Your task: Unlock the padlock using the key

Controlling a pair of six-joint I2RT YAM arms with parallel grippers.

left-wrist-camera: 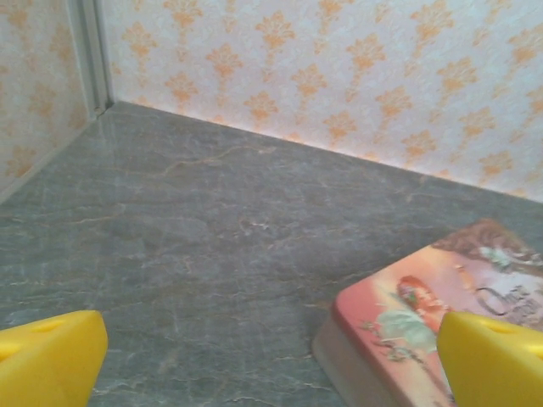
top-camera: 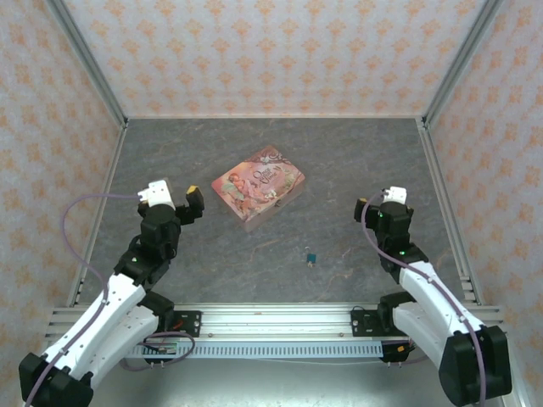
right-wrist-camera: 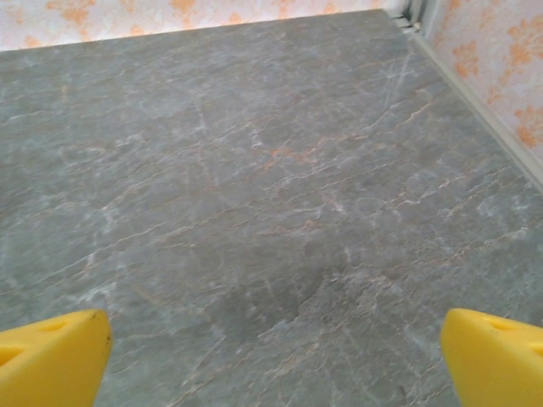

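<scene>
Top external: locate padlock [top-camera: 311, 258] on bare counter [top-camera: 170, 144], close to the front rail, between the two arms and well apart from the pink tin [top-camera: 258, 183]. Cannot tell key from padlock at this size. Note left hand [top-camera: 174, 203] and right hand [top-camera: 382, 208], both released and grasping nothing.

Left wrist: confirm yellow fingertips [left-wrist-camera: 47, 360] spread wide over counter, with a corner of the tin beside one fingertip.

Right wrist: confirm fingertips [right-wrist-camera: 51, 360] spread wide over bare counter.

Handling: expect light, rigid, smooth metal, likely to skid or tip if nudged. Pinch padlock across flat body faces, leaving shackle and keyway free. Take key by its bow.
</scene>
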